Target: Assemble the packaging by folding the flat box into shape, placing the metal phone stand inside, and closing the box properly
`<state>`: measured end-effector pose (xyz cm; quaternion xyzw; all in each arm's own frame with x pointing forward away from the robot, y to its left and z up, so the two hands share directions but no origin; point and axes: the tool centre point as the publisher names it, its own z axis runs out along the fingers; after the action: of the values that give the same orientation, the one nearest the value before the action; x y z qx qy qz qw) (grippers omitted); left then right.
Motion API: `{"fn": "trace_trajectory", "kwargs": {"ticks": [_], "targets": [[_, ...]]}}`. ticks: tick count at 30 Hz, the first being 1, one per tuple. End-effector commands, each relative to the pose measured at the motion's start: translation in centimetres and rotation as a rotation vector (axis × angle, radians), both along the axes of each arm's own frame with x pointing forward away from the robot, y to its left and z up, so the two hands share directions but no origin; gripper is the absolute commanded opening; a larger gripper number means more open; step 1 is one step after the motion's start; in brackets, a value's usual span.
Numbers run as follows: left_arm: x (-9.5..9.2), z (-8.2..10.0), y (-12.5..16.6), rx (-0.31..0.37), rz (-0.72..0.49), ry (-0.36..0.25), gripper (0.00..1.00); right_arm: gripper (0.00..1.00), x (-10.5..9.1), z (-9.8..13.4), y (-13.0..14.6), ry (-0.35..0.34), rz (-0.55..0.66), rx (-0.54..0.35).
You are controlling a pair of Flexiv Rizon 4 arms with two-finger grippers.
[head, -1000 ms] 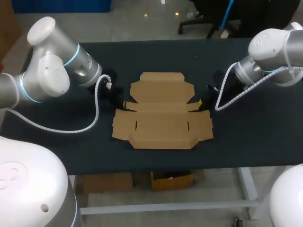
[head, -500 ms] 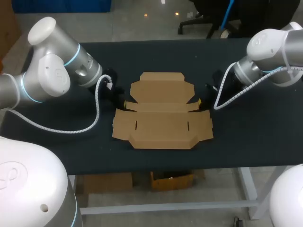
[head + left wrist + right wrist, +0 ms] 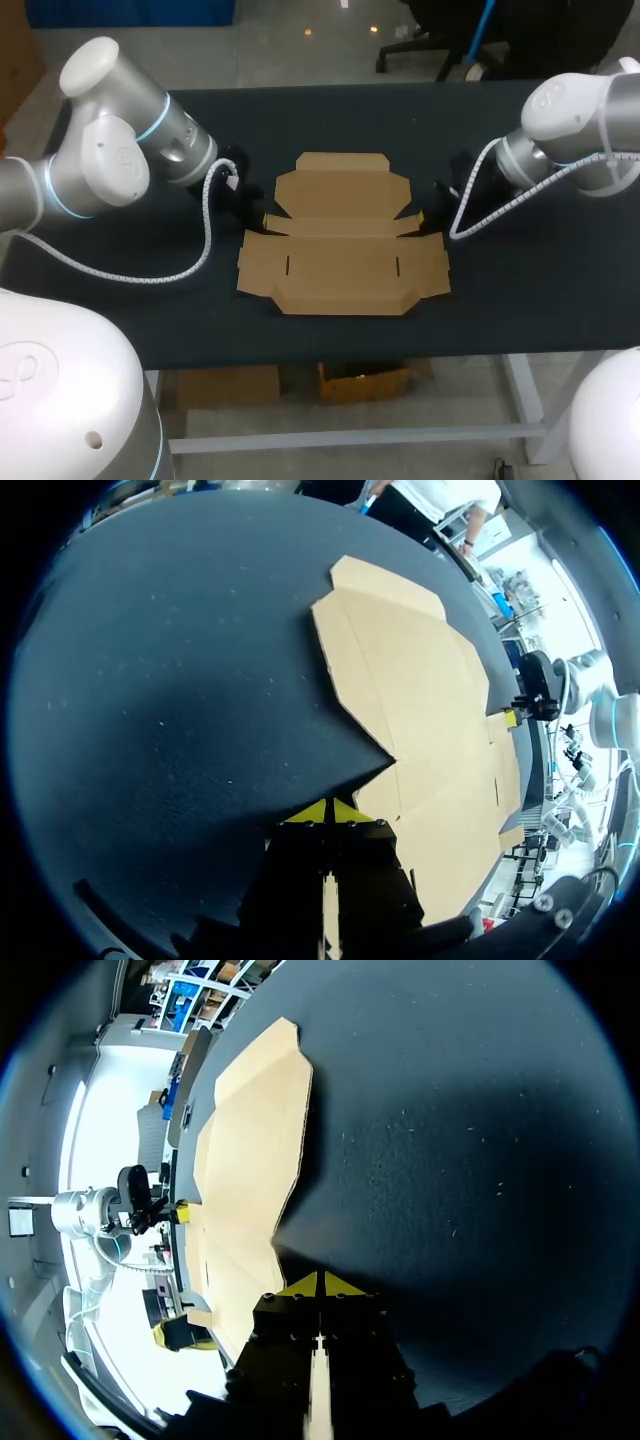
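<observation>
the flat box (image 3: 343, 245) lies unfolded between the two grippers, its notched side edges just ahead of each. left gripper (image 3: 327, 811) and right gripper (image 3: 320, 1284) both have their tips pressed together, holding nothing; i'd slip them low under the cardboard evenly from both sides, so a panel lifts along its crease without skidding.

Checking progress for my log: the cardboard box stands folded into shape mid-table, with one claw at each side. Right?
No: the head view shows the cardboard box lying flat and unfolded mid-table, not folded into shape. The left claw and right claw are at its sides, as you said.
</observation>
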<state>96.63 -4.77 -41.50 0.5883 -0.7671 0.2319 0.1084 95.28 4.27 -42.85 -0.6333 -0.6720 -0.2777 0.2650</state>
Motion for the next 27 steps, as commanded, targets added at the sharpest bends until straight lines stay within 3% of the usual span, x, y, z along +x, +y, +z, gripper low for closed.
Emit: {"fn": "trace_trajectory", "kwargs": {"ticks": [1,27], "targets": [[-0.3,-0.1,-0.2,0.004,0.001,-0.002,0.0,0.0,-0.3,-0.1,-0.1,-0.005,-0.006,0.007],[-0.5,0.9,-1.2,0.03,-0.004,-0.051,0.0,0.0,-0.4,0.5,0.2,-0.011,-0.048,-0.02]]}}
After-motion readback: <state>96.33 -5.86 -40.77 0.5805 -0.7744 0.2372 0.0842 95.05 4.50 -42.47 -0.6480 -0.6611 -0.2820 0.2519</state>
